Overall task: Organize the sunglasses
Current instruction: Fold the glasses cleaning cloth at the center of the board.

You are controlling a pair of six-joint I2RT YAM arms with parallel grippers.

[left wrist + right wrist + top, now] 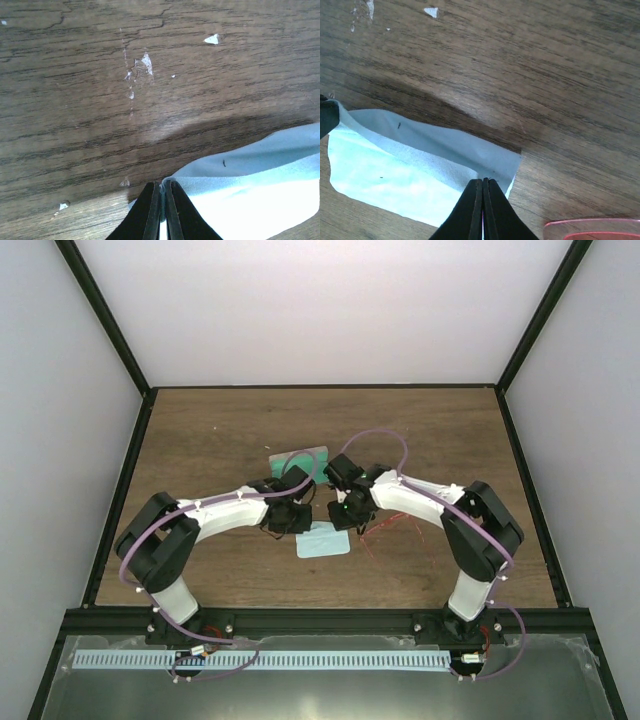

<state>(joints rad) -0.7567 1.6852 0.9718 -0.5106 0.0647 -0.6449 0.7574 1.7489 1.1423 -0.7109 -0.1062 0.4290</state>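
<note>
From above, the sunglasses (388, 529), faint here, seem to lie on the tabletop (220, 440) at 3 o'clock of the cloth (323, 541). Left wrist: the left claw (160, 192) is clamped on a cloth corner. Right wrist: the right claw (482, 186) is clamped on the same edge, I judge to fold it.

sunglasses (384, 531), thin red frame, pinkish lenses, right of centre

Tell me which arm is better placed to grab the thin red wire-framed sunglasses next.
Right, probably. The thin red wire-framed sunglasses lie just beside the right gripper, and their lens shows in its wrist view. Both it and the left gripper pinch the light-blue cloth, so it must release first.
</note>
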